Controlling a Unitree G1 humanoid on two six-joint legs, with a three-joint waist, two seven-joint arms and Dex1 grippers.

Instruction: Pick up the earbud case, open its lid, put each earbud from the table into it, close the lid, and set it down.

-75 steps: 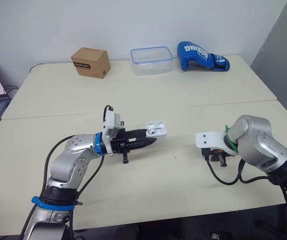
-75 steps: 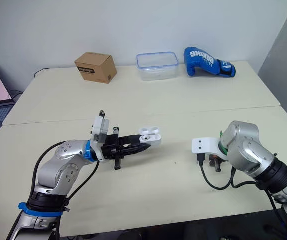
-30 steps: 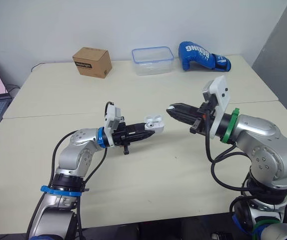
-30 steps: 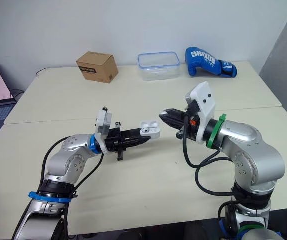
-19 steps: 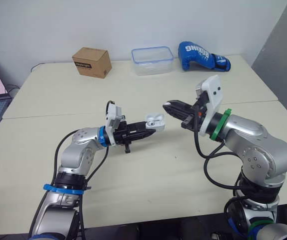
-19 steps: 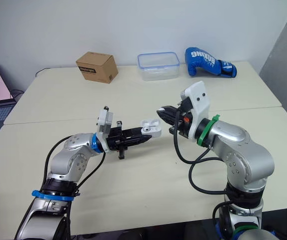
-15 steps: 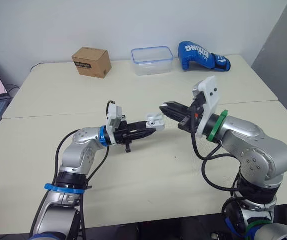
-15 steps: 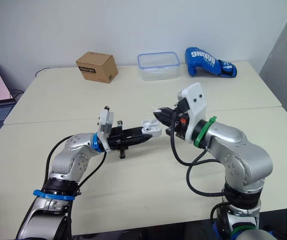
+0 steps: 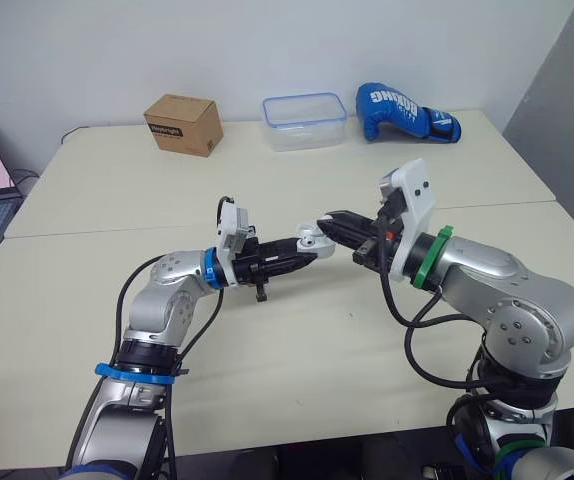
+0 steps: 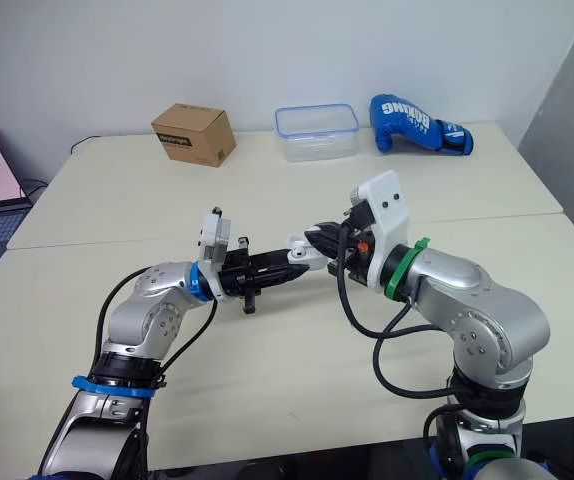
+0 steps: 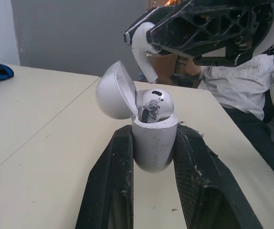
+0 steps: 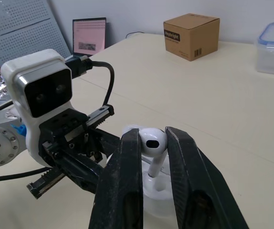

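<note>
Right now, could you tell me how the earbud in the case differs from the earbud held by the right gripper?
The seated earbud sits in the open earbud case, which the left gripper holds; the held earbud is clamped in the right gripper over the case. The seated earbud shows just its head above the rim; the held earbud shows head and stem. Both are white.

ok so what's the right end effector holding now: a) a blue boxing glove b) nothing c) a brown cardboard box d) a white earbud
d: the right end effector is shut on a small white plastic earbud, poised over the open white earbud case clamped in the left end effector.
</note>
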